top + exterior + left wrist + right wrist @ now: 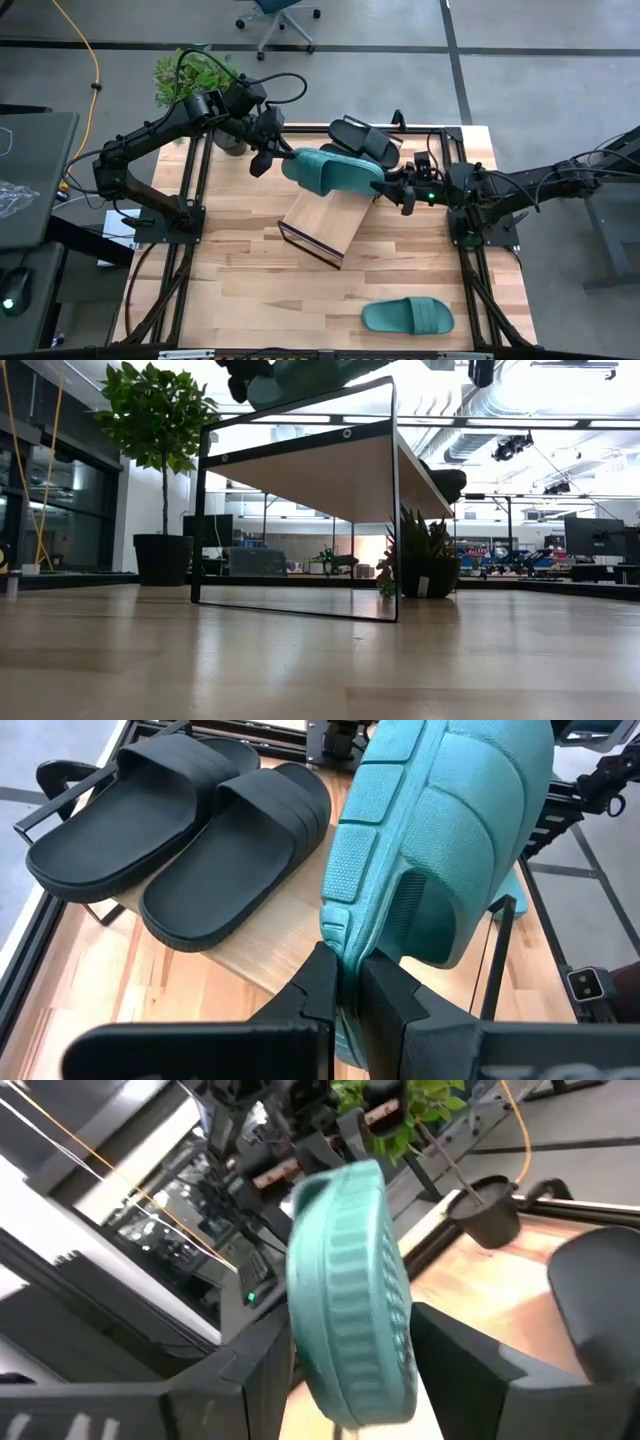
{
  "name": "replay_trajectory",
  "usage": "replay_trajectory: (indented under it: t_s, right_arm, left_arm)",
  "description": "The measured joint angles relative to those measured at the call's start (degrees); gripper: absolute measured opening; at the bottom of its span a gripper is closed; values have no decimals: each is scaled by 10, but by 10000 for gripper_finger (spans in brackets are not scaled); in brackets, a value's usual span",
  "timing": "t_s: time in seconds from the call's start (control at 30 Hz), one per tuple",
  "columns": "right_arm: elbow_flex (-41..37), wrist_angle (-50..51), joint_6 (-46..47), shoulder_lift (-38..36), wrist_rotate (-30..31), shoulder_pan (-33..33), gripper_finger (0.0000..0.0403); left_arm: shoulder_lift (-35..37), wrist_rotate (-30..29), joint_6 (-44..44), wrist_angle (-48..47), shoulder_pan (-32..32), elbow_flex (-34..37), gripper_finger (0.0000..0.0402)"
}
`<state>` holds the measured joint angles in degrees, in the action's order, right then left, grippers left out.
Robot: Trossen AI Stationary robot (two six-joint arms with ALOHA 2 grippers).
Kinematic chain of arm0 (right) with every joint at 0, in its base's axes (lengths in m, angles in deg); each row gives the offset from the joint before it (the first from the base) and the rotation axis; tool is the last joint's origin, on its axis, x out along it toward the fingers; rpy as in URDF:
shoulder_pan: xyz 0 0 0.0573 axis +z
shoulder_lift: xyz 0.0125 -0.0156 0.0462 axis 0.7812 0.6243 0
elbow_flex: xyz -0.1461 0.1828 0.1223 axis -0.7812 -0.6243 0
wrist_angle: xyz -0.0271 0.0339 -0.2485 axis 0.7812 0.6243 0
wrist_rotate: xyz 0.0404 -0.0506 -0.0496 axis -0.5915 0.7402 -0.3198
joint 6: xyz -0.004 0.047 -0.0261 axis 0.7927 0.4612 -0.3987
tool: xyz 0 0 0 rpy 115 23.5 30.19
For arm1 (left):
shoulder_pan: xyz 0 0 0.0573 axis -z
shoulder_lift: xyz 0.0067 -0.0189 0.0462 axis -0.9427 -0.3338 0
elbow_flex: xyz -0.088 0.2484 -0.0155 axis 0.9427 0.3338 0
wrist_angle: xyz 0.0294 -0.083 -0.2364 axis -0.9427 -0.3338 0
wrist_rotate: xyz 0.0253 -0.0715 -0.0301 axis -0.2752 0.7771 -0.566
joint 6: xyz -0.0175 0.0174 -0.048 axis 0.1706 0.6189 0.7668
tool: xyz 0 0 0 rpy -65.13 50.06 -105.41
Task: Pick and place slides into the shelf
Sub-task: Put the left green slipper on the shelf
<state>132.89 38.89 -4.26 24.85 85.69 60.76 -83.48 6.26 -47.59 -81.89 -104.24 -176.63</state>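
No lettering is legible; the left gripper [345, 982] pinches the teal-green rubber slide sandal [330, 172] over the slanted light-wood shelf [325, 225], while the right gripper [397, 188] straddles its toe, open.

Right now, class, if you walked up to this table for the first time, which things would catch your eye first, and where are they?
A teal slide hangs in the air over the slanted wooden shelf at mid-table, the left gripper shut on one end and the right gripper at the other. Two black slides already sit side by side on the shelf's upper part. A second teal slide lies alone near the table's front edge.
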Motion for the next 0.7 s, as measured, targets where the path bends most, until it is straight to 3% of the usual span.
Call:
replay_trajectory:
  t_s: [0.17,0.47,0.7]
  right_arm:
    - [0,15,4,0,6,0,166]
    - [0,19,-15,0,19,0,81]
    - [0,19,-17,0,34,0,68]
  left_arm:
    - [0,2,5,0,0,0,11]
    - [0,4,4,-2,0,0,11]
    - [0,3,-2,2,0,0,43]
